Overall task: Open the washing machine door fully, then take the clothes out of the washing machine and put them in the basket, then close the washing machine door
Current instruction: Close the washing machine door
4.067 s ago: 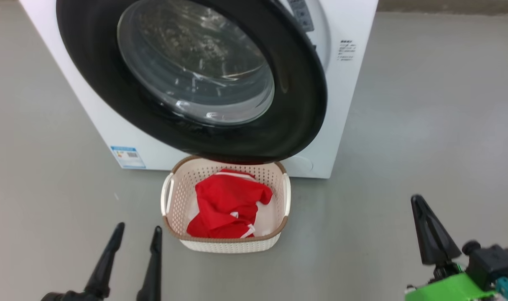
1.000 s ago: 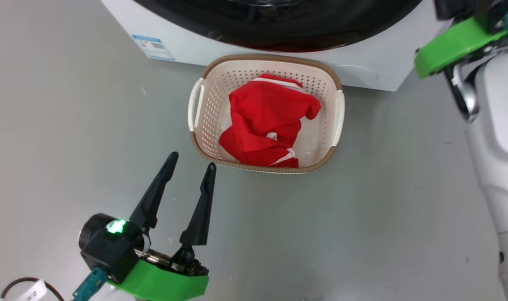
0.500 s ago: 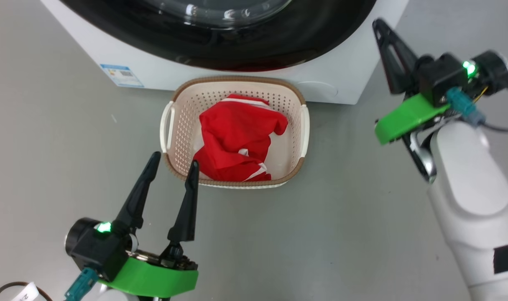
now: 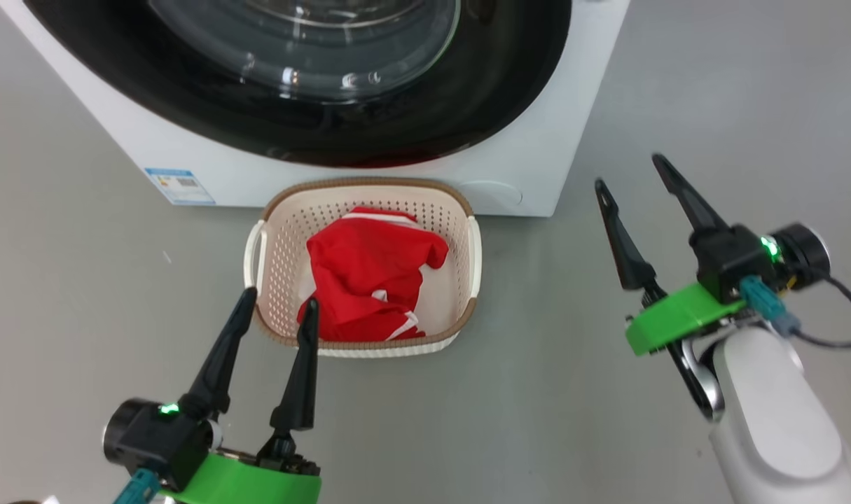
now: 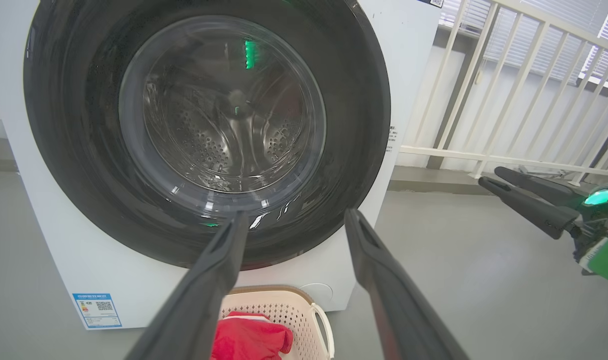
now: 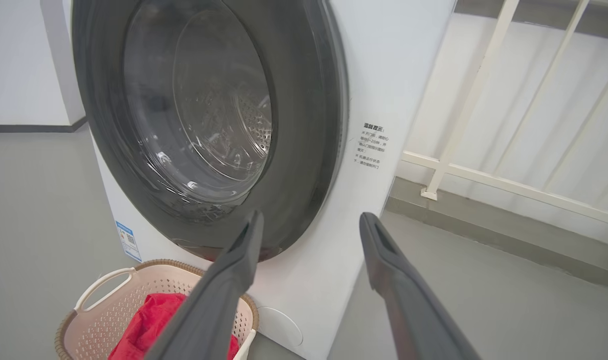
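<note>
The washing machine door [image 5: 208, 115] lies flat against the white front of the washing machine [image 5: 409, 60]; both wrist views show its black rim flush, no gap seen. Whether the latch has caught cannot be told.

The clothes [image 4: 362, 280] sit bunched in the basket [image 4: 369, 183], which stands on the floor [image 4: 537, 392] just below the door, close against the machine. That placing keeps the lift from drum to basket short.

- Left gripper [image 4: 279, 297]: fingers spread wide, nothing between them, tips over the basket's near left corner. It looks parked, out of the door's swing.
- Right gripper [image 4: 628, 171]: fingers wide apart, empty, off the machine's right corner and clear of it. Likely a release posture after pushing.

Against four seconds ago: the door then hung out over the basket; now it is home. Half a second ago the right fingers were pressed together beside the machine's right edge; now they are parted and lower in view. The head camera has shifted too. The task reads as finished.
</note>
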{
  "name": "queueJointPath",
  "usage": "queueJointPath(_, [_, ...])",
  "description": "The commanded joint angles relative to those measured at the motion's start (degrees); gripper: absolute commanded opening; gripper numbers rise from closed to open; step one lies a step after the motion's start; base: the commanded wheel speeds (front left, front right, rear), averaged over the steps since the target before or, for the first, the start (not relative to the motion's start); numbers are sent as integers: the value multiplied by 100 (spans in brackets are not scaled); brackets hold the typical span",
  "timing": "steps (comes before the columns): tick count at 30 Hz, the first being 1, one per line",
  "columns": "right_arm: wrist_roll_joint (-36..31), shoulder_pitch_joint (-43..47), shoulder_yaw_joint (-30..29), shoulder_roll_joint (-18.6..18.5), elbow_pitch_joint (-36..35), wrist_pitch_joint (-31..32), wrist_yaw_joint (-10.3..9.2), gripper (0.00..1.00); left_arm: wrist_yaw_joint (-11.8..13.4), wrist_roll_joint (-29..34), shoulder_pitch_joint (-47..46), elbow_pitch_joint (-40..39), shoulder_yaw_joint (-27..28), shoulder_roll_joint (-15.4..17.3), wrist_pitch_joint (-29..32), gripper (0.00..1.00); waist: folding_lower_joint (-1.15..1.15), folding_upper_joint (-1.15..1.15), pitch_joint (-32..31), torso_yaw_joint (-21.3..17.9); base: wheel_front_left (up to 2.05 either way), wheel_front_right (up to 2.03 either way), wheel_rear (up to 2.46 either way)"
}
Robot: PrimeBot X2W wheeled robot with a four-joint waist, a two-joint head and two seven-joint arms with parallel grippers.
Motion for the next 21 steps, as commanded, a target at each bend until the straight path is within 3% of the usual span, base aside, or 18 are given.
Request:
queueJointPath(1, [2,137,54,51,-212,5,-23,100,59,72,48,-104,215,49,-28,100,0,0,-188,-118,0,0,0])
queueJointPath(7, [267,903,-123,55,-722,5,-23,100,97,151,261,-19,323,49,-28,100,0,0,-541,-303,0,0,0])
queueJointPath(21, [127,1993,-622,56,-1524,5,-23,100,228,282,616,3,504,49,-28,100,0,0,-1035,-538,0,0,0])
